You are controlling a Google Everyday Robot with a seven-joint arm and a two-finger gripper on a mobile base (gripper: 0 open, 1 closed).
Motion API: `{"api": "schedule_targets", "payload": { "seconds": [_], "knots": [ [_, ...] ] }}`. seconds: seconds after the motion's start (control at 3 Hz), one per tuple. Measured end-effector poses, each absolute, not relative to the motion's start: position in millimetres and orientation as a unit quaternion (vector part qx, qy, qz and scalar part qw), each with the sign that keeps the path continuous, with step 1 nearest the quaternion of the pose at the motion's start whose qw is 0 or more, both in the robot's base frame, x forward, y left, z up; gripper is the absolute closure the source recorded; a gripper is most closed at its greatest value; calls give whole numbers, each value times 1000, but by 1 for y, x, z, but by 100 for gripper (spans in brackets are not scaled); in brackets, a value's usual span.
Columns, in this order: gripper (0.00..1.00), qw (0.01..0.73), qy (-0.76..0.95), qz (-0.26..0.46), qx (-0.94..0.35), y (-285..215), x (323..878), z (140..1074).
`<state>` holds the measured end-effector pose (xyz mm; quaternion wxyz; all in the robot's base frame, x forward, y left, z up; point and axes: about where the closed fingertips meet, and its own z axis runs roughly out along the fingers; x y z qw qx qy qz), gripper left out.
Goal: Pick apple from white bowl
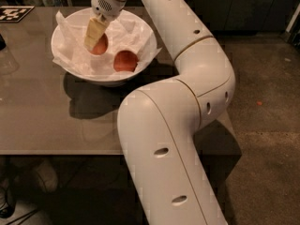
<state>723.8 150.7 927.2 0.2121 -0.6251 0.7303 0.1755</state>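
gripper (93,41): in bowl (110,81), holding apple (101,45). redder apple (125,61): beside, apart. step: lifting. next: lift clear of rim.

A: Where does the bowl (108,80) sit?
B: On the counter (42,121), toward its far side, with paper (70,29) inside it.
A: What lies on the paper?
B: 1 apple, at the right and nearer; the other is held up off the paper.
A: And the gripper (93,40)?
B: Inside the bowl, holding the other apple. A tag (13,13) lies behind and left of the bowl.
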Motion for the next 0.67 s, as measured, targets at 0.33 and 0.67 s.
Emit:
{"api": "schedule_targets", "payload": {
  "seconds": [0.33, 0.67],
  "knots": [
    [100, 217, 739, 180, -612, 144, 712, 952],
    [100, 219, 745, 183, -603, 137, 700, 971]
  ]
}}
